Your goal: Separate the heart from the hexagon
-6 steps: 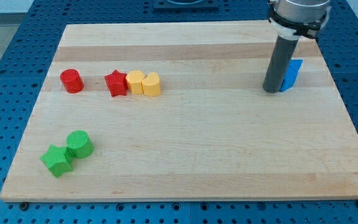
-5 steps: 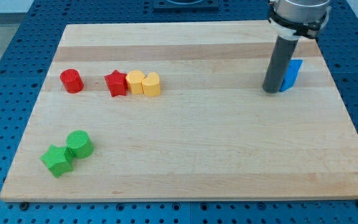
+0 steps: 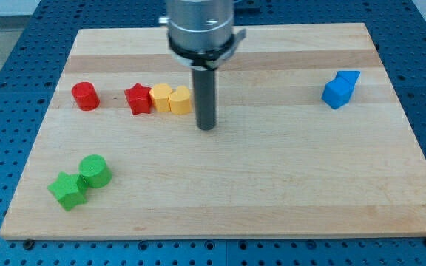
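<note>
A yellow heart (image 3: 181,100) and a yellow hexagon (image 3: 160,97) sit side by side and touching in the upper left part of the wooden board (image 3: 272,192), the hexagon on the left. A red star (image 3: 138,99) touches the hexagon's left side. My tip (image 3: 206,127) rests on the board just right of the heart and slightly below it, a small gap apart from it.
A red cylinder (image 3: 85,96) stands left of the red star. A green star-like block (image 3: 68,191) and a green cylinder (image 3: 95,171) touch at the lower left. Two blue blocks (image 3: 336,93) (image 3: 350,79) sit together at the upper right.
My tip has moved from beside the blue blocks at the right across the board to just right of the yellow heart. No block has visibly moved.
</note>
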You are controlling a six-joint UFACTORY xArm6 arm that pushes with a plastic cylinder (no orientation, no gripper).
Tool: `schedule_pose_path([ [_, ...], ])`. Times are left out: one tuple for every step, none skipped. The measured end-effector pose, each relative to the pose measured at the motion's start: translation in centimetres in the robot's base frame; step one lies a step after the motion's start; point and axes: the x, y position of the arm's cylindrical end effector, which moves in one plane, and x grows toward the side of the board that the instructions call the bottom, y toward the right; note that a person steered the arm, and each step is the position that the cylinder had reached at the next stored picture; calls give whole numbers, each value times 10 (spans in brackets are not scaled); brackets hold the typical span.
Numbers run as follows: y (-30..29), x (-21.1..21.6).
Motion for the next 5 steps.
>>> schedule_pose_path([
  [-25,-4],
  [-32,-22],
  [-32,-46],
  [-33,-70],
  [-33,-93],
])
